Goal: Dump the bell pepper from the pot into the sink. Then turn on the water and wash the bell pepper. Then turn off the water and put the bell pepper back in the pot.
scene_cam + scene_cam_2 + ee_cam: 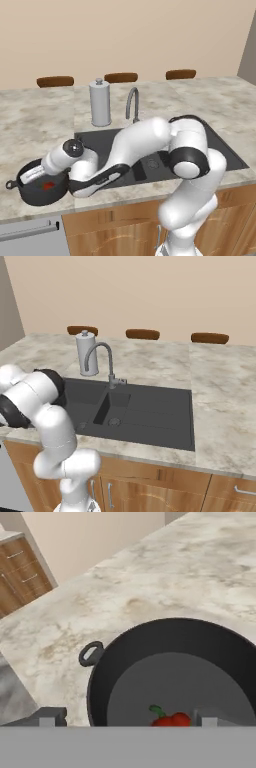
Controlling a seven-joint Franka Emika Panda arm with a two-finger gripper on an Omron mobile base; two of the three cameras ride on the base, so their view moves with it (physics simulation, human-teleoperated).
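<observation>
The dark grey pot [30, 192] stands on the marble counter left of the black sink [227, 152], near the front edge. The red bell pepper [48, 185] lies on the pot's floor. In the hand view the pot [150, 647] sits just below the hand, with one loop handle [91, 653] at its left rim. The bell pepper [172, 718] with its green stem rests at the bottom edge. My gripper [127, 719] hangs over the pot, open, jaws far apart. The pepper lies between the tips, close to the right fingertip [207, 719], and is not gripped. The sink [150, 411] holds no water.
A grey gooseneck faucet [132, 102] rises behind the sink, with a tall silver canister [100, 102] beside it. Several brown chair backs [121, 77] show beyond the counter. Wooden cabinets [20, 567] stand past the counter's end. My arm stretches across the sink's left bowl.
</observation>
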